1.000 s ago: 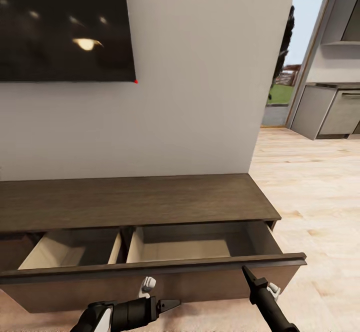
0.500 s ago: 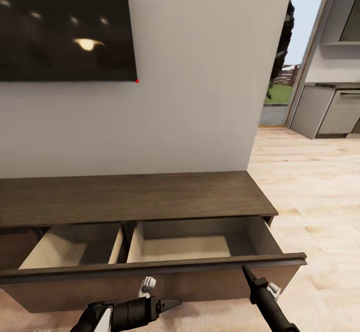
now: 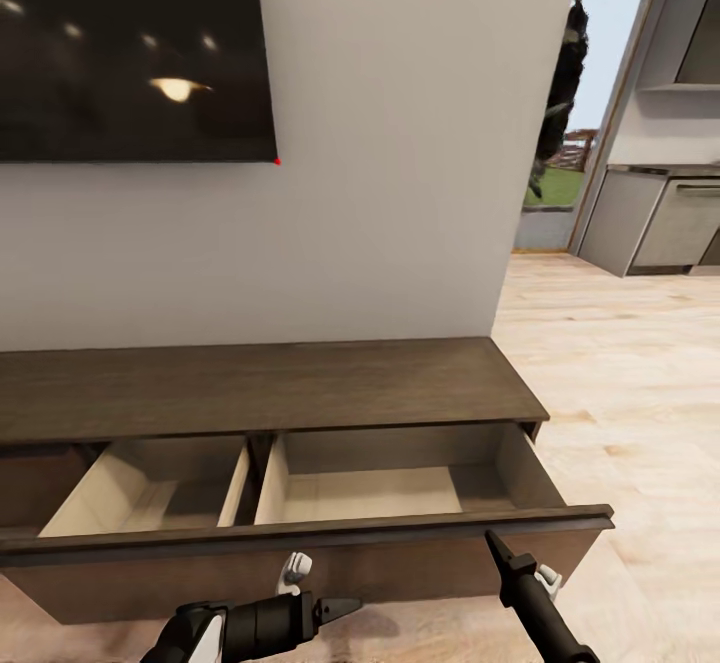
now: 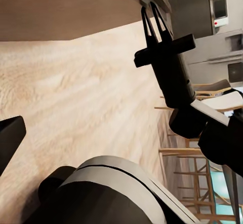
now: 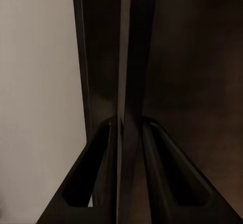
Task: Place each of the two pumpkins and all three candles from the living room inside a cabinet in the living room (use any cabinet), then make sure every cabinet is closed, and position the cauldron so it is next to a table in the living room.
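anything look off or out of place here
Only the cabinet: its wide drawer stands pulled out, both pale compartments bare. The right gripper sits at the drawer's front edge. Nothing looks spilled, tilted or damaged.

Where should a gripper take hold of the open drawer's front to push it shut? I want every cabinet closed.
No handle shows, so pinch or press the drawer front's top edge, coming from the robot's side above it. The front is a wide flat panel standing proud; the right gripper is already at that lip.

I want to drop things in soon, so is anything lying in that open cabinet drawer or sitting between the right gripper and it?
Nothing visible: both pale compartments of the drawer look bare, and the right gripper sits at its front.
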You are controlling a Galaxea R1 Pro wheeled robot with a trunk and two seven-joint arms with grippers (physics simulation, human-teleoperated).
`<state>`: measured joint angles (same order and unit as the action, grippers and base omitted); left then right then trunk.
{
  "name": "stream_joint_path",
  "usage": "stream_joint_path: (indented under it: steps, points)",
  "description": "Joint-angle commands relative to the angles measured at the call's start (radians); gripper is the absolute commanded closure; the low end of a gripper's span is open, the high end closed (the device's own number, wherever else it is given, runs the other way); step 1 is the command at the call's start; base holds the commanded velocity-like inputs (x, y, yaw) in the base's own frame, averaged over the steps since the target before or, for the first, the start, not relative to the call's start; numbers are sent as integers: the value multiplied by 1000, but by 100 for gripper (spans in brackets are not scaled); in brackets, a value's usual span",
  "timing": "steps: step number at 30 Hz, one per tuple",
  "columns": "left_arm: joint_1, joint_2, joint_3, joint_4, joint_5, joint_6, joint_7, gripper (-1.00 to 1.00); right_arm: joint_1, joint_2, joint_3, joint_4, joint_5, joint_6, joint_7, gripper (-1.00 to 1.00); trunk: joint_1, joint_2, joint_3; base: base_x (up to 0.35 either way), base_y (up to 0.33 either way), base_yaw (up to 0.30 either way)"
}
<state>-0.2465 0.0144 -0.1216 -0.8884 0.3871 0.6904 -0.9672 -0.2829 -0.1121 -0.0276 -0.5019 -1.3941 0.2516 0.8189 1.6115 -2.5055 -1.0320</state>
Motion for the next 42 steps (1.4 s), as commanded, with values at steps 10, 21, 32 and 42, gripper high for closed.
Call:
stream_joint_path:
  steps: [10,21,32,42]
  points:
    - [0,1,-3,-2,7,7,1,-100,0,0,2,3,-3,12,5,100,0,0,-1,-102,0,0]
    - [0,1,-3,-1,7,6,1,-100,0,-1,2,3,-3,12,5,100,0,0,-1,-99,0,0]
    - [0,1,-3,-2,7,6,1,-100,0,-1,2,3,-3,12,3,100,0,0,-1,-77,0,0]
    - [0,1,-2,-1,7,6,2,-100,0,-1,2,3,-3,12,3,100,0,0,-1,-45,0,0]
